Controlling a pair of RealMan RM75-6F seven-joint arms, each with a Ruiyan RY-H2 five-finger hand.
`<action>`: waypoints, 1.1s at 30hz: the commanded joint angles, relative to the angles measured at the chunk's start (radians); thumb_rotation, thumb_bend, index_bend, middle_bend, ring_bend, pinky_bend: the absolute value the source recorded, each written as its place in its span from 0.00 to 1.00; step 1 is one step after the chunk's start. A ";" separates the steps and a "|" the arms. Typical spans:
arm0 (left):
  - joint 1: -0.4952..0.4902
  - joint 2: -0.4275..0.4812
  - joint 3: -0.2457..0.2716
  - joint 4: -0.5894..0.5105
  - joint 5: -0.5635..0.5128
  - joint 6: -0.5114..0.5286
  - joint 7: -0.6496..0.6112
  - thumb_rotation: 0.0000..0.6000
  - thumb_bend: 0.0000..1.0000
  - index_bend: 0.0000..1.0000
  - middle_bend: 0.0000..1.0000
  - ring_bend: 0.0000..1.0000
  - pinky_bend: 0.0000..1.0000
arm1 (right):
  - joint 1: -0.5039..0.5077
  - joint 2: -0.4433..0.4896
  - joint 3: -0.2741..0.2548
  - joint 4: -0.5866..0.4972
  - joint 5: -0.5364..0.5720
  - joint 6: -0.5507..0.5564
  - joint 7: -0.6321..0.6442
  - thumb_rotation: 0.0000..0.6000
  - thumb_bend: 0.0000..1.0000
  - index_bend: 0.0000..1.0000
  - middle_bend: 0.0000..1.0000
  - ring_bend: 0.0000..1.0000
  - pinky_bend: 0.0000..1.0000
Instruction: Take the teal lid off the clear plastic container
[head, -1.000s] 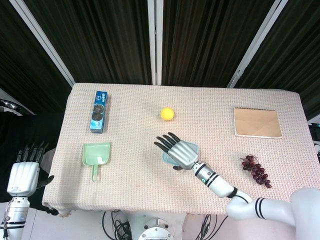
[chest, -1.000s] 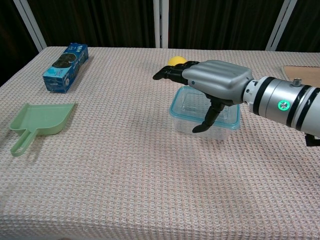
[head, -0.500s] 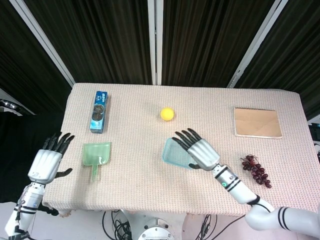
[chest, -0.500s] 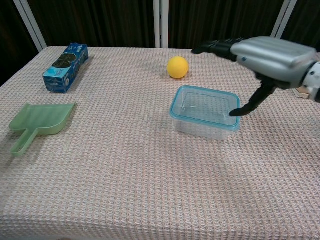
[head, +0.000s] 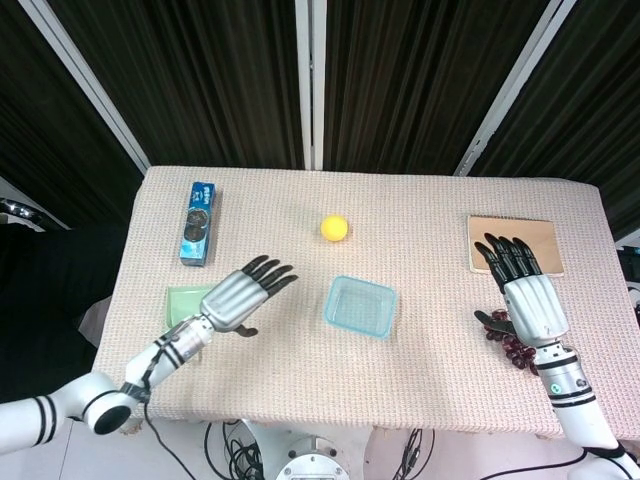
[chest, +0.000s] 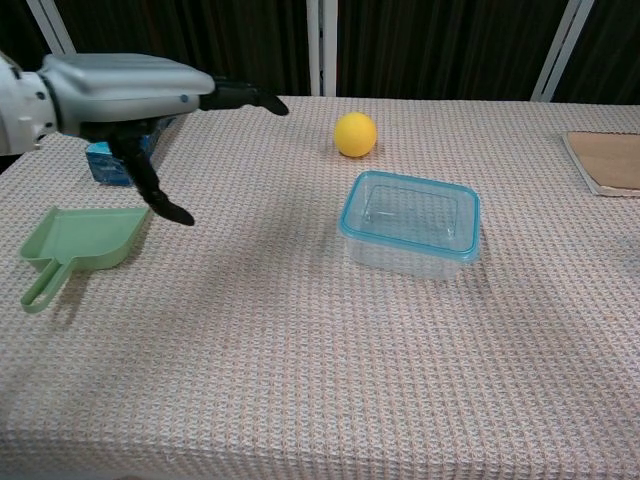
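Observation:
The clear plastic container (head: 360, 307) (chest: 410, 225) sits near the table's middle with its teal lid (chest: 408, 213) on top. My left hand (head: 244, 295) (chest: 130, 92) hovers open above the table, left of the container, fingers stretched toward it, holding nothing. My right hand (head: 525, 295) is open far to the right, over the grapes and the board's near edge, well apart from the container. It does not show in the chest view.
A green dustpan (head: 187, 305) (chest: 75, 245) lies under and beside my left hand. A blue box (head: 199, 222) (chest: 110, 160) is at the back left, a yellow ball (head: 334, 228) (chest: 355, 134) behind the container. Grapes (head: 508, 342) and a brown board (head: 515, 240) lie at the right.
My right hand has drawn away from the container to the far right. My left hand has swung in from off the table's left edge toward the container.

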 joint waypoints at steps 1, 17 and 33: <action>-0.143 -0.089 -0.049 0.030 -0.195 -0.145 0.087 1.00 0.00 0.00 0.00 0.00 0.00 | -0.009 -0.002 -0.001 0.007 -0.017 0.000 0.011 1.00 0.00 0.00 0.00 0.00 0.00; -0.518 -0.240 0.025 0.106 -0.838 -0.063 0.346 1.00 0.00 0.00 0.00 0.00 0.02 | -0.035 -0.024 0.008 0.047 -0.062 -0.015 0.061 1.00 0.00 0.00 0.00 0.00 0.00; -0.706 -0.313 0.084 0.205 -1.130 -0.016 0.409 1.00 0.00 0.00 0.00 0.00 0.04 | -0.058 -0.024 0.015 0.073 -0.081 -0.025 0.101 1.00 0.00 0.00 0.00 0.00 0.00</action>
